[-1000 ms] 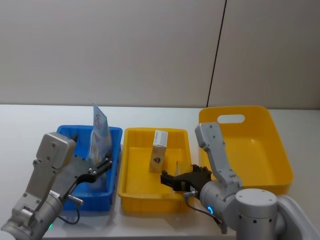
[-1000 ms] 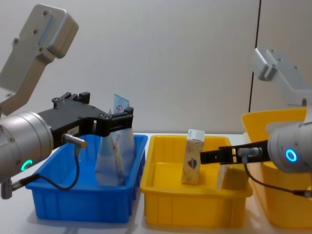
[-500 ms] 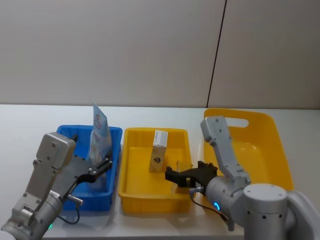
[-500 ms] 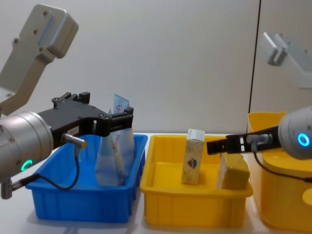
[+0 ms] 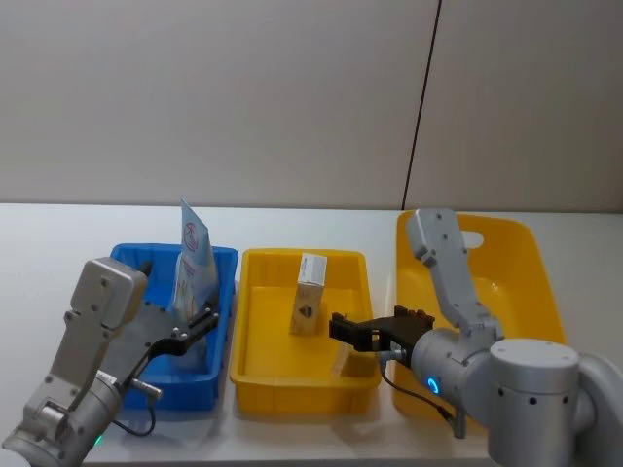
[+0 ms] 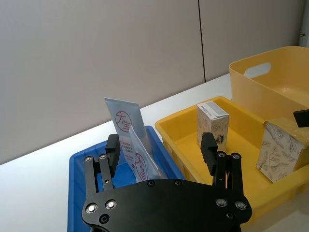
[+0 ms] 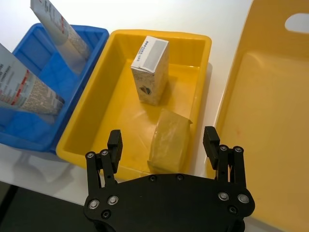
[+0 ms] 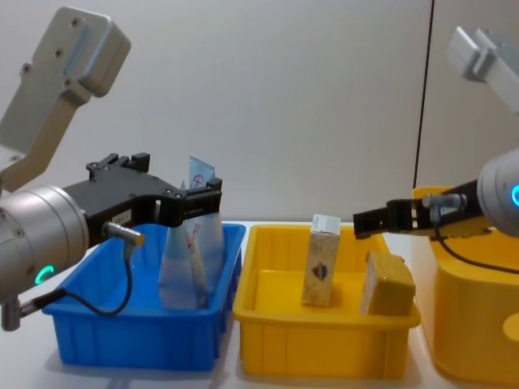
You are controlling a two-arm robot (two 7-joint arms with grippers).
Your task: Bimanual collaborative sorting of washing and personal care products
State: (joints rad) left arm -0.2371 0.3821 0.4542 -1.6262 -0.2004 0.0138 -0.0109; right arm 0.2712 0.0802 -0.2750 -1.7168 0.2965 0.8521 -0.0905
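Red circled "大宝" logo on the white-blue tube (image 6: 124,128)

You have 1 blue bin (image 5: 222,255) and 2 yellow ones, a tray (image 5: 292,397) and a tub (image 5: 535,292). The pouch (image 6: 145,166) is pale-blue, translucent, with red print; the tube (image 6: 121,118) white-blue with a red round logo. The carton (image 7: 150,72) is beige, leaf-printed, with a dark diamond; the block (image 7: 169,140) tan.

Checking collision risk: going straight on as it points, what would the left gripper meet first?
Probably the pouch in the blue bin, lined up between the left gripper's open fingers; the tube is just behind.
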